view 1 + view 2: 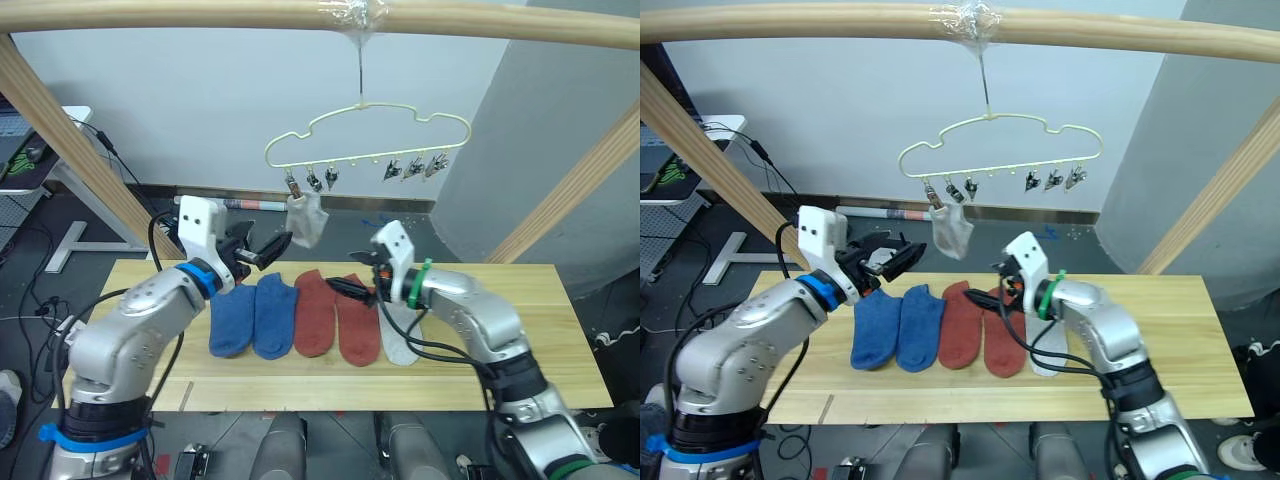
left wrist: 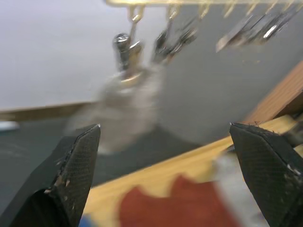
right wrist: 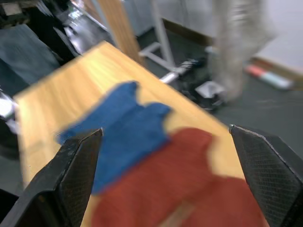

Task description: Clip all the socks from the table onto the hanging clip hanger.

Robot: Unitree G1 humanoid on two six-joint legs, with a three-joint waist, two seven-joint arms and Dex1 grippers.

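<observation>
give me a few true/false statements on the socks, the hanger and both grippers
1. One light grey sock hangs from a clip on the clip hanger. True.
2. Three blue socks lie on the table. False: two blue socks lie there, beside two rust-red socks.
3. The left gripper is open. True.
4. The right gripper is shut on a red sock. False: it is open and holds nothing.
5. A grey sock lies on the table. True.

Round wooden pole runs across the top, with slanted wooden poles at left and right. White wall behind, grey curtain at right. Black cables on dark floor, white desk leg at left.
</observation>
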